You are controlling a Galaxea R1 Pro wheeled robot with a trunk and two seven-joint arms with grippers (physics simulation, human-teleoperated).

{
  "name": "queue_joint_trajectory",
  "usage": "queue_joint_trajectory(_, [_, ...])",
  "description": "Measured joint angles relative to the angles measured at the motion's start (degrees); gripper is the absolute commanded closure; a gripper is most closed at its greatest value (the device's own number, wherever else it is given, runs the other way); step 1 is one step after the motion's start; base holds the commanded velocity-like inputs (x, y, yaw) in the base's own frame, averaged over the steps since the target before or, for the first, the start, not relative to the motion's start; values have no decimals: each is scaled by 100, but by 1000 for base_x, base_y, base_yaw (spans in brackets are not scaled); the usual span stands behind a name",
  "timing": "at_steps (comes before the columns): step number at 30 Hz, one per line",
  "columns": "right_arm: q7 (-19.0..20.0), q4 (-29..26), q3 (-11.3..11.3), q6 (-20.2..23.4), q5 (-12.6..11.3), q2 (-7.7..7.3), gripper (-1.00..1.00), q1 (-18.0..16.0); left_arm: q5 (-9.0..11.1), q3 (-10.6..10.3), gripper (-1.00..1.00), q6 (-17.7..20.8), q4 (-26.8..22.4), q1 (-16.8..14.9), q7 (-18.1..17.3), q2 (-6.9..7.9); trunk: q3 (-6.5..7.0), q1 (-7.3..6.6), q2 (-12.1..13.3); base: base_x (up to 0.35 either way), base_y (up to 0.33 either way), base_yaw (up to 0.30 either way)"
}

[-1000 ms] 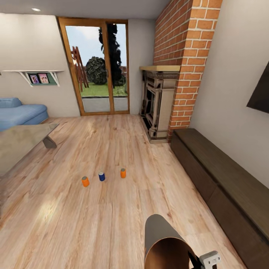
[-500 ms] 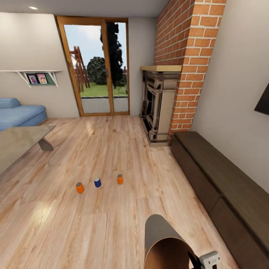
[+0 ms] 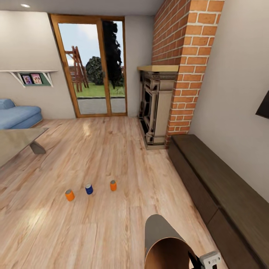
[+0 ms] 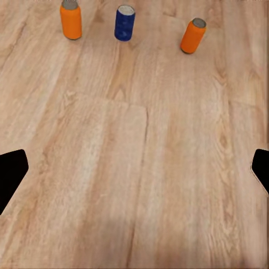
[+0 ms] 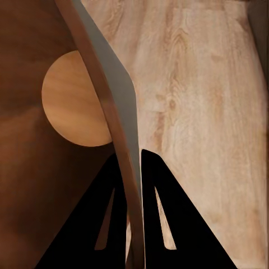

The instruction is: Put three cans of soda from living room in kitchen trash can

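The right claw is clamped on the wall of the tash can, one dark finger inside against the glossy brown lining and one outside on the pale grey shell. In the head view the bin sits tilted at the near edge, mouth towards the camera, over the wood floor. The left claw is spread wide, gripping nothing, its dark tips at either edge of the wrist view above bare planks. Three cans stand upright in a row further out on the floor, well apart from the bin: the left can of soda orange, the middle one blue, the right one orange. Beyond stand the stone fireplace, brick chimney, glass doors and blue sofa
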Motion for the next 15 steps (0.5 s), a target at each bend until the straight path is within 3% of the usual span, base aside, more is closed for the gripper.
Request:
queue_joint_trajectory(11, [2,66,-2,-3,7,-5,100,2,0,1,-100,11,2,-23,3,10,0,0,0,266,-211,0])
queue_joint_trajectory(15, [0,83,-1,-6,3,-5,100,1,-12,-2,-100,70,-12,-194,-6,33,0,0,0,299,-123,0])
